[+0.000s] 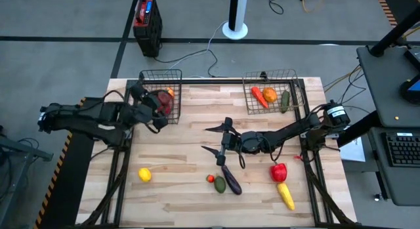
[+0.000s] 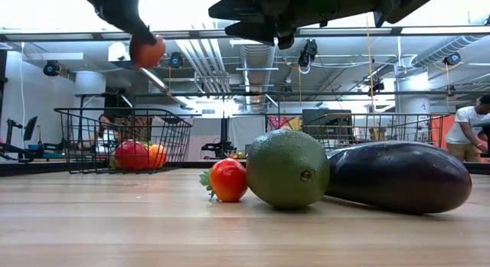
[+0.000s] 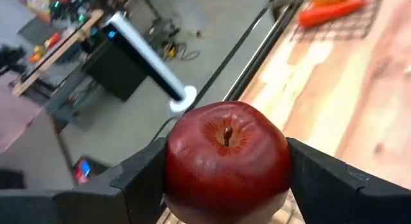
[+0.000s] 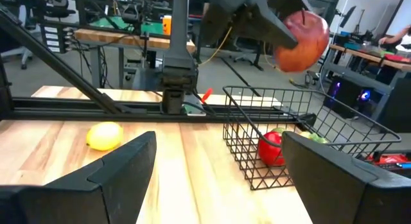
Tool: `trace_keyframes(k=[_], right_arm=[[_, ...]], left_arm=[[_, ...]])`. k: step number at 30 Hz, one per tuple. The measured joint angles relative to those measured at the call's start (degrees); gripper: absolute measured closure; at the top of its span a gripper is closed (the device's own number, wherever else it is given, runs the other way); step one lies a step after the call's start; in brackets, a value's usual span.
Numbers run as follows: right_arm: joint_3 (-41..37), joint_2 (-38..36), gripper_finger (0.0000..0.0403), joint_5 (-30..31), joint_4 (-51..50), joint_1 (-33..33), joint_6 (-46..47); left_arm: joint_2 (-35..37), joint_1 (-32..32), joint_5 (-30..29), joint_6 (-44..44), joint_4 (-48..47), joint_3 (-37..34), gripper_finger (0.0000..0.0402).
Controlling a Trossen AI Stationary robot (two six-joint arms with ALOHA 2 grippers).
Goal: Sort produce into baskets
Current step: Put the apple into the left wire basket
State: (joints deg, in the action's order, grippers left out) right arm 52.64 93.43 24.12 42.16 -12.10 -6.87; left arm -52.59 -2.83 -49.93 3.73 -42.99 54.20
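Left gripper (image 1: 159, 105), at the high view's left, clamps a red apple (image 1: 164, 102) over the left basket (image 1: 161, 91) on the pale plank table (image 1: 177, 157), while the right gripper (image 1: 213, 140) hovers mid-table with fingers apart beside the eggplant (image 1: 231, 179). Level with the tabletop, a glossy eggplant (image 2: 398, 175), green avocado (image 2: 287, 168) and small tomato (image 2: 228, 179) fill the foreground before a workshop room. Seen from the left wrist, the dark fingers (image 3: 138, 179) pinch the shiny apple (image 3: 226, 161); the right wrist's fingers (image 4: 122, 163) stand wide.
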Motion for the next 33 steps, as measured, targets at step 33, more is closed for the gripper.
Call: trace_keyframes(k=[33], right_arm=[[-0.02,0.00,0.0078,0.00,-0.44,0.11,0.58]], left_arm=[[-17.25,38.76,32.08,-27.01,-20.65,2.91,0.0138]])
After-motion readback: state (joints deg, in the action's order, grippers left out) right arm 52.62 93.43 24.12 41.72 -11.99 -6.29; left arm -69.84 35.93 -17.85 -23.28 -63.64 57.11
